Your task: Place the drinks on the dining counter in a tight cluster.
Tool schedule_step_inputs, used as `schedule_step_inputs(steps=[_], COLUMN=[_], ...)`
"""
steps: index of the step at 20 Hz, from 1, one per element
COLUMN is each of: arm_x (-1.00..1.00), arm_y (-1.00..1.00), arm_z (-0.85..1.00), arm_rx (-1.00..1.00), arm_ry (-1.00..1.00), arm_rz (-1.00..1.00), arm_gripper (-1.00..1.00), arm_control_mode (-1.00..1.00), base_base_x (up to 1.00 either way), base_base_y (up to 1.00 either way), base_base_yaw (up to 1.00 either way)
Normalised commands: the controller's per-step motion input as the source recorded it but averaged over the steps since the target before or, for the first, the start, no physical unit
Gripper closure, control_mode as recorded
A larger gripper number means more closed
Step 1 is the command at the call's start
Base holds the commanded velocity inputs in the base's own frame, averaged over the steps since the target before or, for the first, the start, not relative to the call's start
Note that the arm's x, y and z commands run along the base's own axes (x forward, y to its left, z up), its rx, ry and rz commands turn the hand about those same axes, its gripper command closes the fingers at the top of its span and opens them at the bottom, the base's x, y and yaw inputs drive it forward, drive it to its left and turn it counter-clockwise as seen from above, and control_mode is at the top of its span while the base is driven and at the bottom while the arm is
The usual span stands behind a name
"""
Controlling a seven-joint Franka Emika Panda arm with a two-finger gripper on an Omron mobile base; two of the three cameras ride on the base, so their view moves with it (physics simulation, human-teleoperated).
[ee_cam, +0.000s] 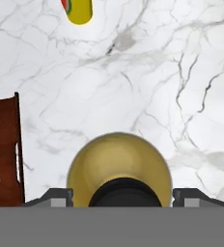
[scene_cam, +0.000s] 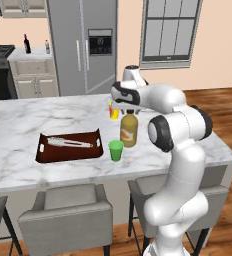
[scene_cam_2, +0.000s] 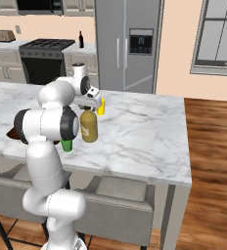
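The squat yellow juice bottle (scene_cam: pixel 129 130) (scene_cam_2: pixel 89 127) with a black cap stands upright on the dining counter (scene_cam: pixel 18 125) (scene_cam_2: pixel 145 127) near its right end. My gripper (scene_cam: pixel 130 111) (scene_cam_2: pixel 87 108) hangs straight above it, pointing down. In the hand view the bottle (ee_cam: pixel 119 159) sits between my fingertips (ee_cam: pixel 61 195), which stand clear of the cap on both sides, so the gripper (ee_cam: pixel 123 195) is open. The dark wine bottle (scene_cam: pixel 26 44) (scene_cam_2: pixel 80 39) and a small pale bottle (scene_cam: pixel 47 47) stand on the far worktop beside the stove.
A green cup (scene_cam: pixel 116 150) (scene_cam_2: pixel 66 145) stands just left of the juice bottle. Behind it is a small yellow container (scene_cam: pixel 114 111) (scene_cam_2: pixel 101 106) (ee_cam: pixel 78 10). A brown tray (scene_cam: pixel 69 146) (ee_cam: pixel 3 149) with tongs lies further left. Grey stools (scene_cam: pixel 68 210) line the near edge.
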Motion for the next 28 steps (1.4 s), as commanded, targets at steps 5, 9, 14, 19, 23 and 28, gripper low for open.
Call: schedule_step_inputs(steps=[5,9,14,19,23,28], arm_x=[0.00,-0.09,-0.20,-0.07,-0.01,-0.20], arm_y=[0.07,0.04,0.06,0.01,0.00,0.00], arm_z=[-0.22,-0.01,0.01,0.00,0.08,0.15], arm_rx=[0.00,0.00,0.00,0.00,0.00,0.01], arm_ry=[0.19,0.14,0.06,0.00,0.00,-0.01], arm_rz=[0.00,0.00,-0.02,0.00,0.00,0.00], arm_gripper=[-1.00,-1.00,-1.00,-1.00,-1.00,-1.00], arm_control_mode=[-1.00,-1.00,-1.00,-1.00,-1.00,-1.00], base_base_x=[0.00,0.00,0.00,0.00,0.00,0.00], base_base_y=[0.00,0.00,0.00,0.00,0.00,0.00], base_base_yaw=[0.00,0.00,0.00,0.00,0.00,0.00])
